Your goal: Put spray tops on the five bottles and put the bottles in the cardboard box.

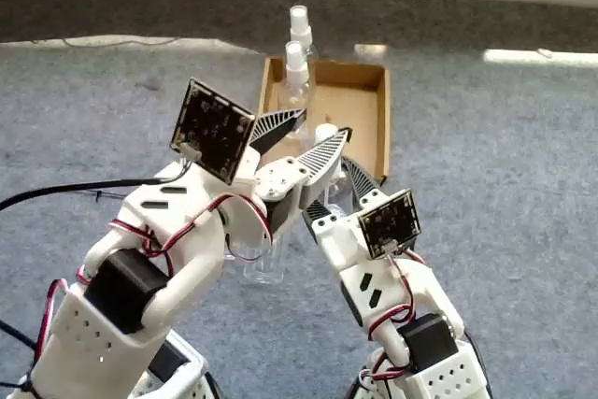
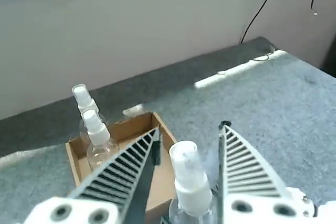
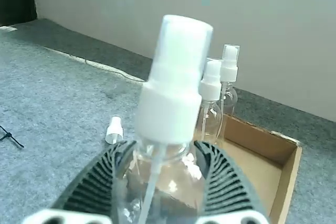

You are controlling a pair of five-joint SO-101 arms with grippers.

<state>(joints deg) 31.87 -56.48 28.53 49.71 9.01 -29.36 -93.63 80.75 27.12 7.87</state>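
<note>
High view: my two arms met just at six o'clock of the open brown cardboard box. Left wrist view: my left gripper gaped wide astride the white spray top, clear of it. Right wrist view: my right gripper clamped the clear plastic bottle wearing that top.

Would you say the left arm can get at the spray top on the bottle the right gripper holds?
Probably yes: the left gripper stands open with a finger on each side of the spray top, nothing between.
</note>
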